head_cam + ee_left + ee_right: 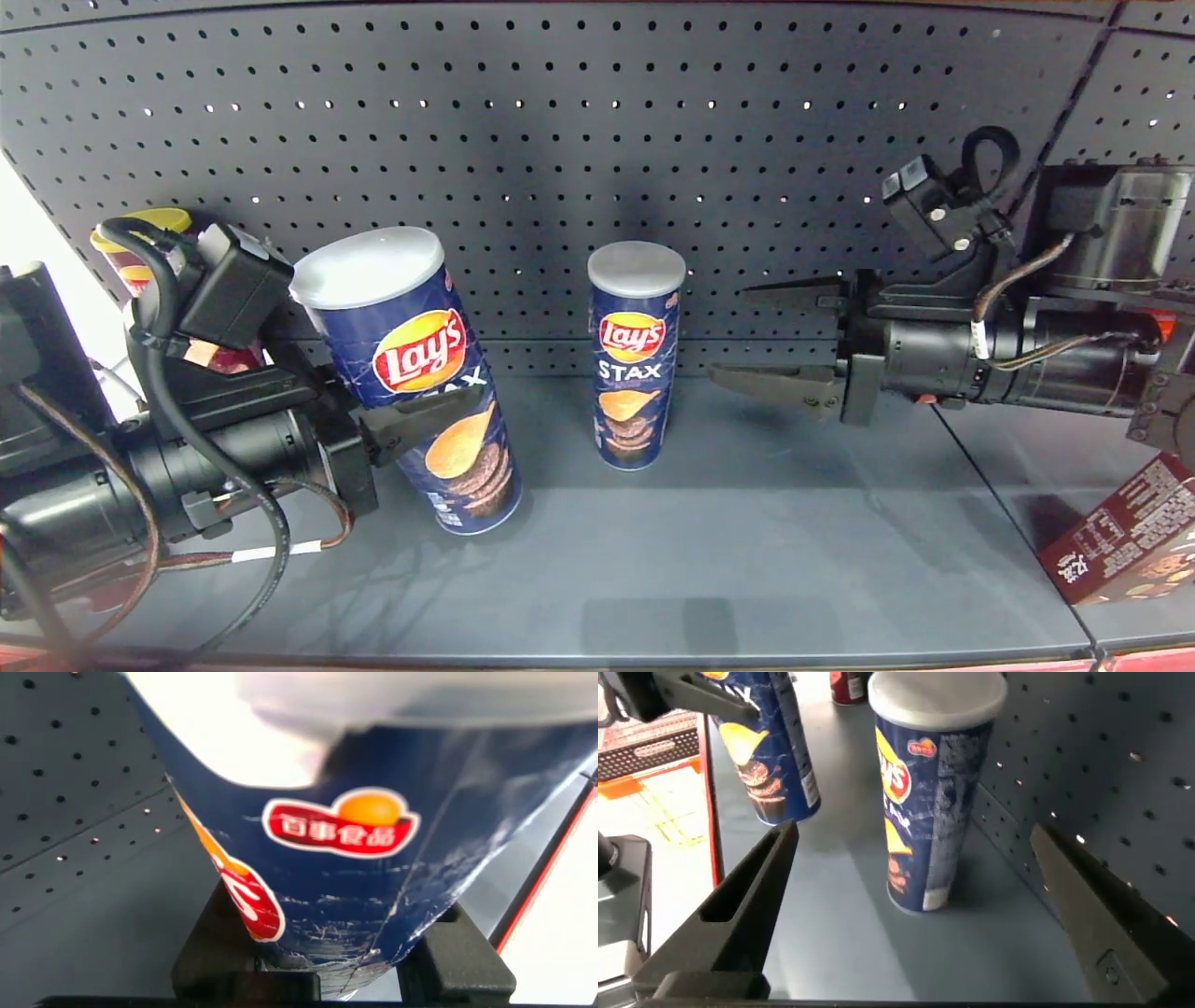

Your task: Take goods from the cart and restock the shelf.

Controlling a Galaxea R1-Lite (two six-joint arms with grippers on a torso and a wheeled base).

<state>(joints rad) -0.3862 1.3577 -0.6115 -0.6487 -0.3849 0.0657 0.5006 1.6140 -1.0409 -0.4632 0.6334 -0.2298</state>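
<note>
A blue chips can (411,373) with a grey lid leans to the left at the left of the shelf (747,560). My left gripper (425,392) is shut on its middle, and its lower end is at or just above the shelf floor. In the left wrist view the can (355,859) sits between the fingers of the left gripper (336,961). A second, identical can (635,359) stands upright near the pegboard. My right gripper (728,333) hangs open to that can's right, apart from it. In the right wrist view the upright can (929,793) lies beyond the open right gripper (913,835), and the held can (771,756) is farther off.
A brown snack box (1130,532) lies tilted on the adjoining shelf bay at the right. A red and yellow can (140,233) stands behind my left arm. The pegboard (560,140) closes the back. An orange cart (654,775) stands beyond the shelf's front edge.
</note>
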